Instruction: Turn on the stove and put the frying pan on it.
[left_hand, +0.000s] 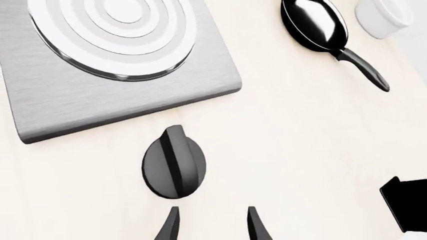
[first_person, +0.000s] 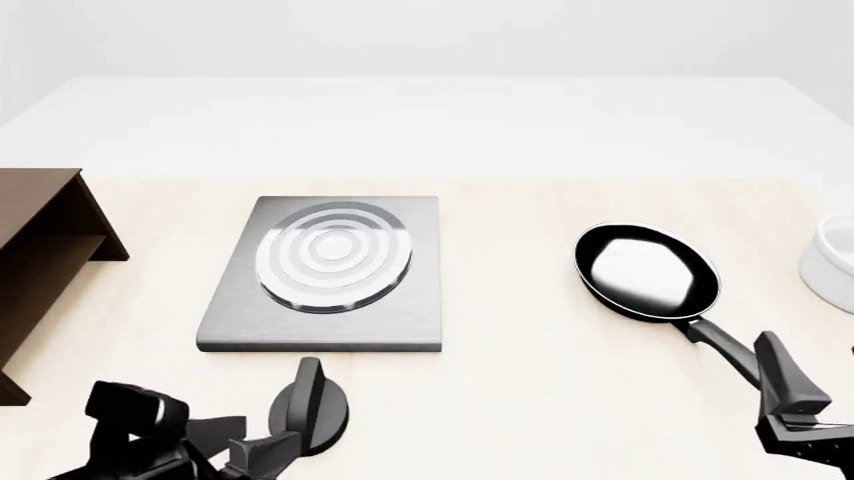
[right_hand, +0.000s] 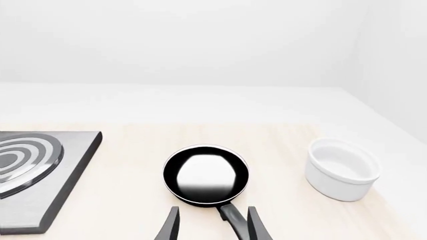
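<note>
Both steps were at the approach stage: the left gripper (left_hand: 212, 225), fingers spread and empty, sat just near of the knob (first_person: 310, 408) in front of the stove (first_person: 327, 275), and by judgement must next close on the knob's ridge and twist. The right gripper (right_hand: 212, 225), spread, straddled the handle of the pan (first_person: 646, 272), right of the stove, ungripped. One stove, one knob, one pan, one bowl (right_hand: 341, 169), one shelf (first_person: 47, 250).
</note>
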